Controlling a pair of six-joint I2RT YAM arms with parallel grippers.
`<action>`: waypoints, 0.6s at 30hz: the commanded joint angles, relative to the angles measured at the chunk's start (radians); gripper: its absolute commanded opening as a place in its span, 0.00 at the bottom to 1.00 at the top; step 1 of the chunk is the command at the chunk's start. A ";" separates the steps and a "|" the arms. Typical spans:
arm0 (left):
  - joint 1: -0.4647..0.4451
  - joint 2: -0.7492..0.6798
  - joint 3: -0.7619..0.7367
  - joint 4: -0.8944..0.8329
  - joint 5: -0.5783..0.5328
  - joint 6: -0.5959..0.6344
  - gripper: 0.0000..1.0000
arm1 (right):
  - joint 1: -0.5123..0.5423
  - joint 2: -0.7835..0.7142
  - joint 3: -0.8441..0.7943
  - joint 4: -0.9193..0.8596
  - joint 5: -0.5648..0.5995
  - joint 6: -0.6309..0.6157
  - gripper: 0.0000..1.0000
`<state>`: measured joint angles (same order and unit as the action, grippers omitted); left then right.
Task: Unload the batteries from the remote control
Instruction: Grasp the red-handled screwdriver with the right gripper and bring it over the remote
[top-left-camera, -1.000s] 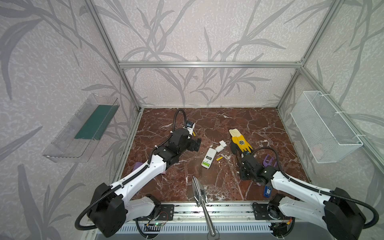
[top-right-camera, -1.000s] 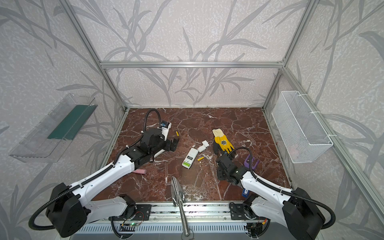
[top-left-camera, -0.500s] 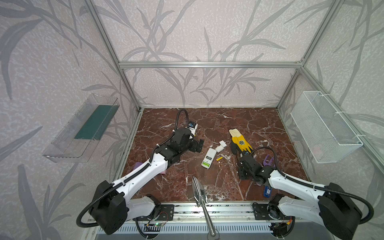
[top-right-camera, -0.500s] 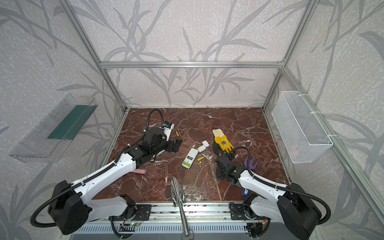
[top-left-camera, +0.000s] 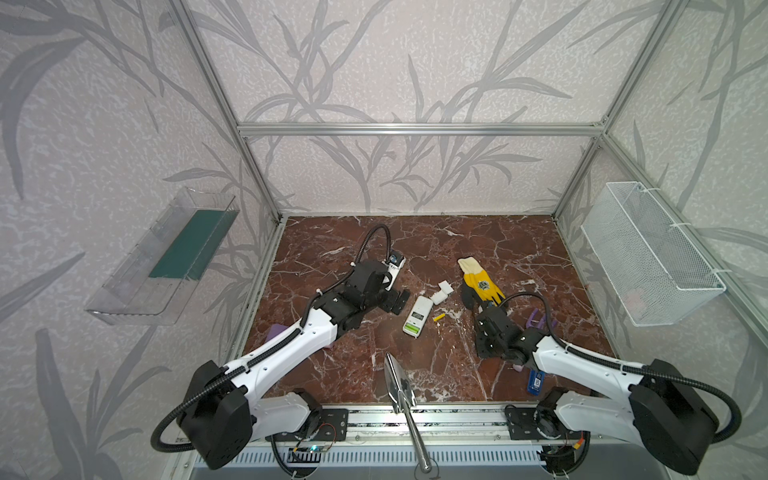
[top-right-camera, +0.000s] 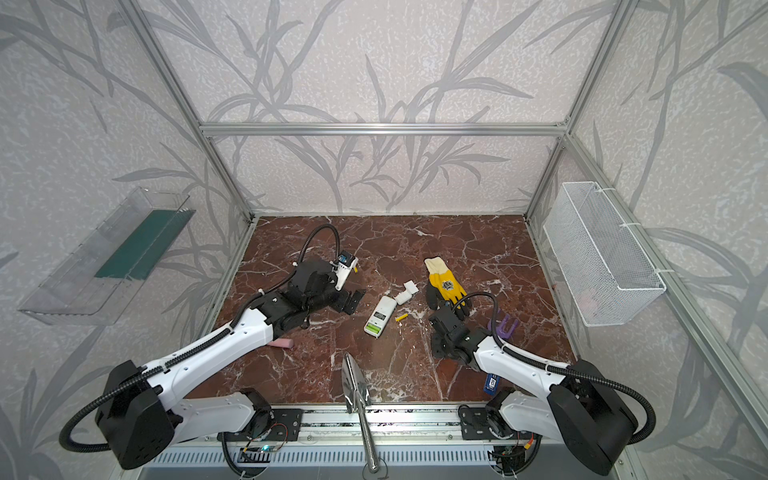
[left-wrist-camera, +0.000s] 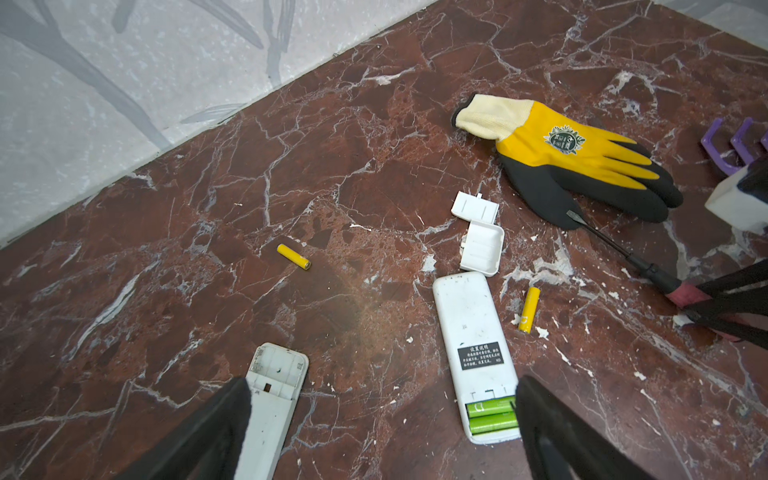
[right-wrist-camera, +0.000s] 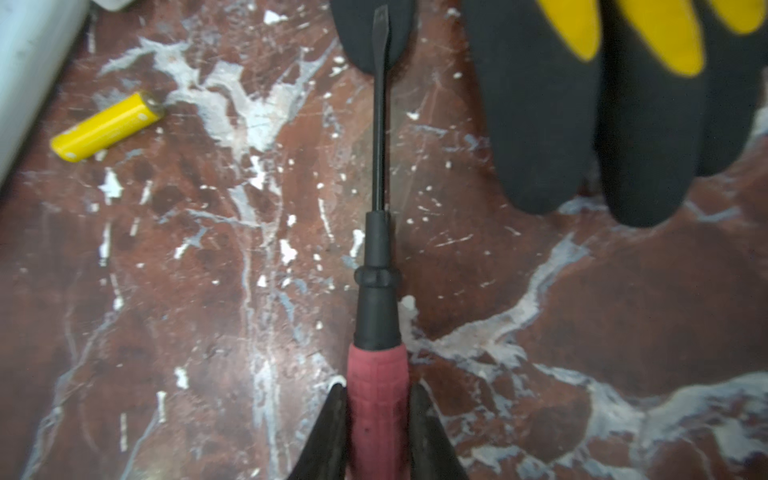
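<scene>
A white remote control lies back-up on the floor, its cover off, with two bright green batteries in the open bay. One yellow battery lies beside it, another farther off. A second white remote with an empty bay lies partly under one left finger. My left gripper hangs open over the floor between both remotes, one fingertip beside the green batteries. My right gripper is shut on the pink handle of a screwdriver, whose tip lies on a glove. In both top views the remote sits mid-floor between the grippers.
A yellow and black glove lies behind the right gripper. Two white battery covers sit at the remote's far end. A purple tool, a blue item, a metal trowel and a pink foam cylinder lie around.
My left arm has reached right, toward the remote with the green batteries. The right jaws have narrowed onto the screwdriver handle, and that arm barely shifted.
</scene>
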<state>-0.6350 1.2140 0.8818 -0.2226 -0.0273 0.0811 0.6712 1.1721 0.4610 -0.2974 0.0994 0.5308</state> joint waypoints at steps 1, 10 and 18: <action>-0.005 -0.054 -0.044 0.042 0.012 0.156 0.99 | 0.004 -0.054 0.024 0.025 -0.124 -0.088 0.02; -0.022 -0.100 -0.139 0.040 0.143 0.596 0.97 | 0.022 -0.083 0.141 -0.091 -0.266 -0.289 0.00; -0.092 -0.091 -0.202 0.172 0.185 0.815 0.96 | 0.026 -0.054 0.227 -0.115 -0.404 -0.367 0.00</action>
<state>-0.7033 1.1294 0.7101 -0.1188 0.1116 0.7368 0.6891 1.1088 0.6407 -0.3828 -0.2249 0.2165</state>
